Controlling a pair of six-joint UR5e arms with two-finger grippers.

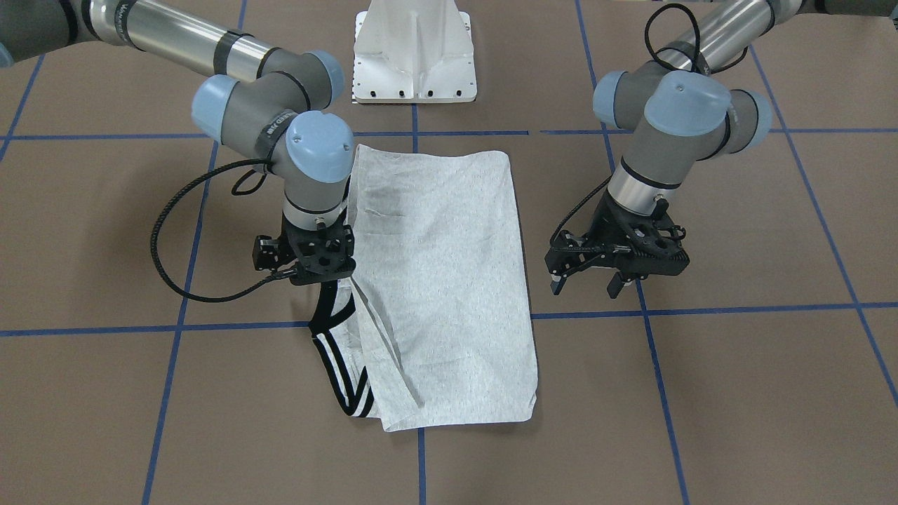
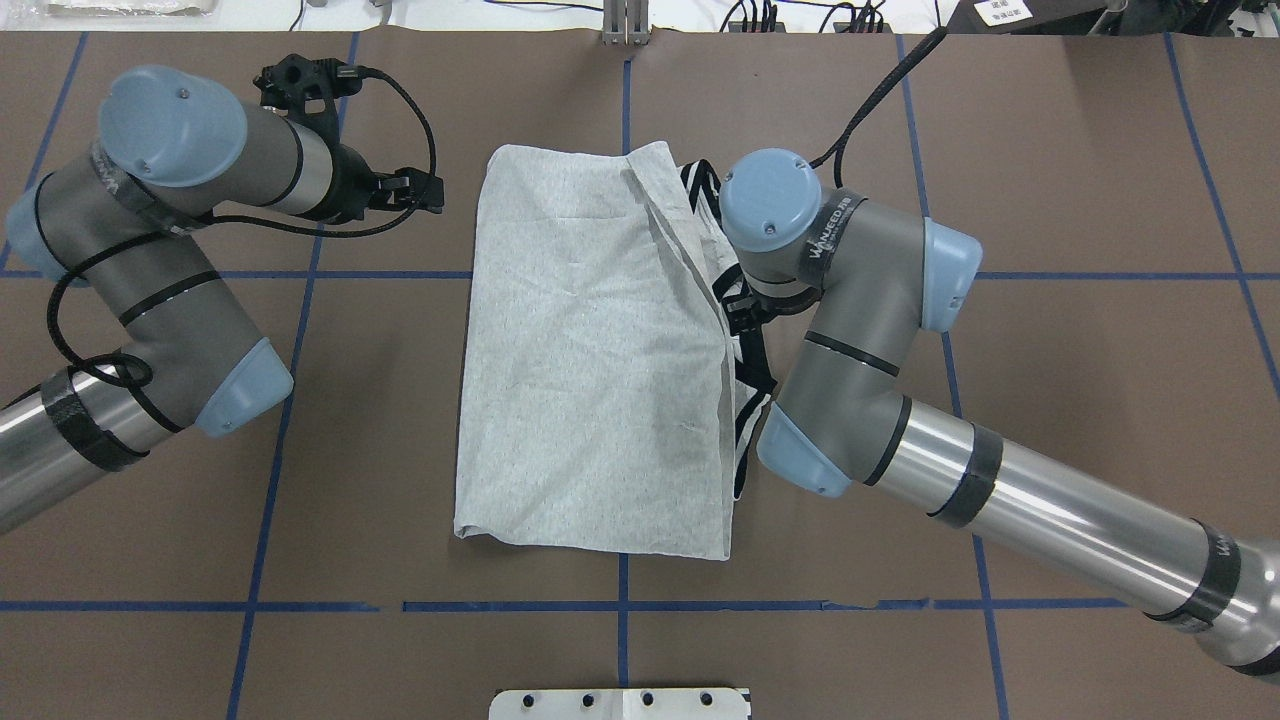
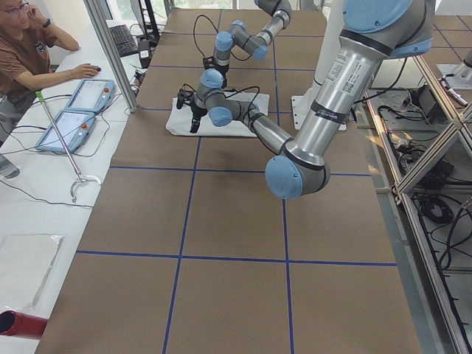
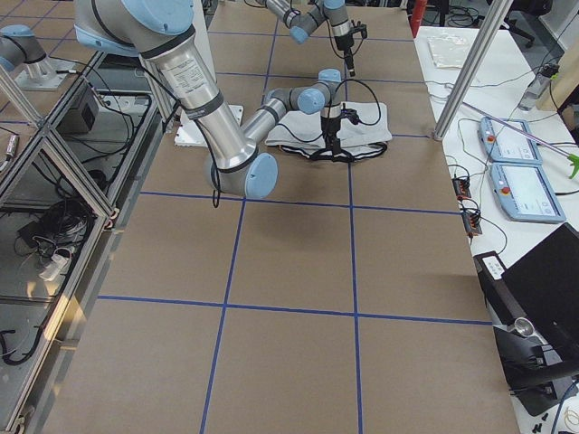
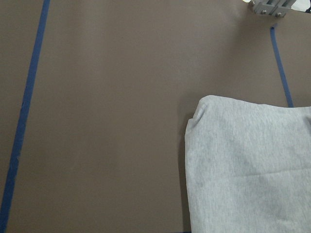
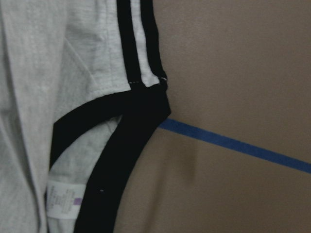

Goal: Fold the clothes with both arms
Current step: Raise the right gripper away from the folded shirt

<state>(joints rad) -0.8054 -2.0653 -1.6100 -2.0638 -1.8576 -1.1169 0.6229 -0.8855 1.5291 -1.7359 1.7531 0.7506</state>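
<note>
**Operator:** Where is the garment, and what is the status of each gripper?

**Support:** Read directions from the overhead view, 12 o'clock pointing away from the robot. The T-shirt (image 1: 449, 280) lies at the centre of the tabletop (image 1: 736, 386), folded into a long panel with the print hidden. Its black collar (image 6: 121, 160) and striped shoulder (image 1: 344, 379) protrude along the 3 o'clock edge. The right gripper (image 1: 319, 265) stands directly over that collar. Its fingertips are hidden under the wrist, so you cannot tell whether they are closed. The collar band appears to rise toward it, but you cannot tell whether it is grasped. The left gripper (image 1: 588, 284) hangs off the cloth at 10 o'clock, spread wide and holding nothing.

**Operator:** What can go wrong from here?

**Support:** Check three points.
1. If the right gripper grasps only the collar band, any pull probably lifts one layer and opens the folded panel.
2. Nothing pins the 9 o'clock edge. A sideways pull may drag the whole T-shirt toward 3 o'clock instead of folding it.
3. The striped shoulder overhangs the edge. Fold it unevenly and it likely stays exposed.
</note>
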